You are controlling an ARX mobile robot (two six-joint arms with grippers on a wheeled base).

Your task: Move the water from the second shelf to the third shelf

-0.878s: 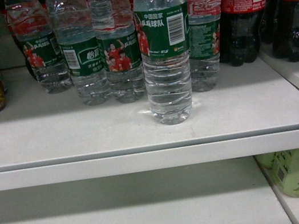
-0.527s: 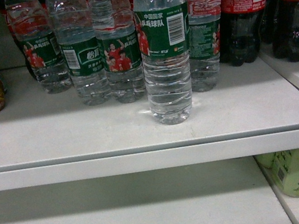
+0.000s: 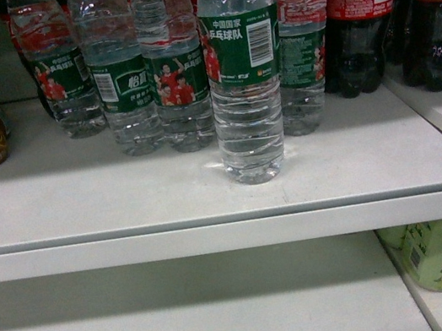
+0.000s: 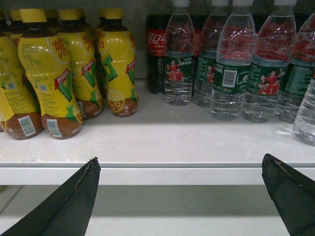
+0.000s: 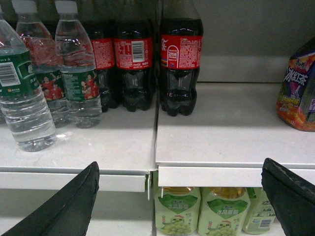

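One water bottle (image 3: pixel 244 67) with a dark green label stands forward of its row on the white shelf (image 3: pixel 207 181); the same bottle shows at the left in the right wrist view (image 5: pixel 22 98) and at the far right edge in the left wrist view (image 4: pixel 306 115). Several more water bottles (image 3: pixel 148 67) line up behind it. A lower shelf (image 3: pixel 189 325) lies beneath. My left gripper (image 4: pixel 179 164) is open, level with the shelf's front edge, nothing between its fingers. My right gripper (image 5: pixel 179 169) is open too, in front of the shelf joint. Neither gripper appears in the head view.
Dark cola bottles (image 3: pixel 365 11) with red labels stand right of the water. Yellow tea bottles (image 4: pixel 64 73) fill the left of the shelf. Pale green drink bottles (image 5: pixel 202 211) sit on the lower shelf at right. A purple drink bottle (image 5: pixel 298 93) is at far right.
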